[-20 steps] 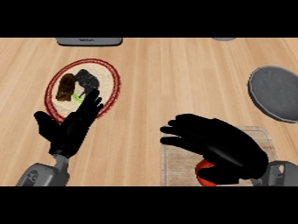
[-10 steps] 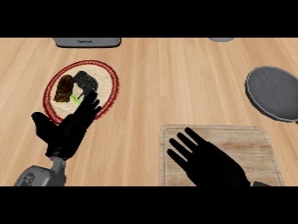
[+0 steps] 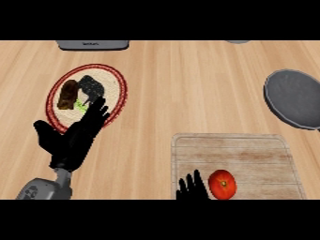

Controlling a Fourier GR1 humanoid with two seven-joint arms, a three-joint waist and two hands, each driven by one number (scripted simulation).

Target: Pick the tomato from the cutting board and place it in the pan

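Just tomato [image 3: 223,184] beside right robot hand [image 3: 192,189]

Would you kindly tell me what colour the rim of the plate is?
Dark red, circling the pale plate; the head view shows it best.

We're in a kitchen: a light wooden counter [image 3: 190,84] carries a dark pan [image 3: 300,99], a pale cutting board [image 3: 249,150] with a tomato [image 3: 223,183] on it, and a red-rimmed plate [image 3: 117,89] of food.

right robot hand [image 3: 192,188] mostly cut off below — pan [image 3: 300,99] handle clipped at right
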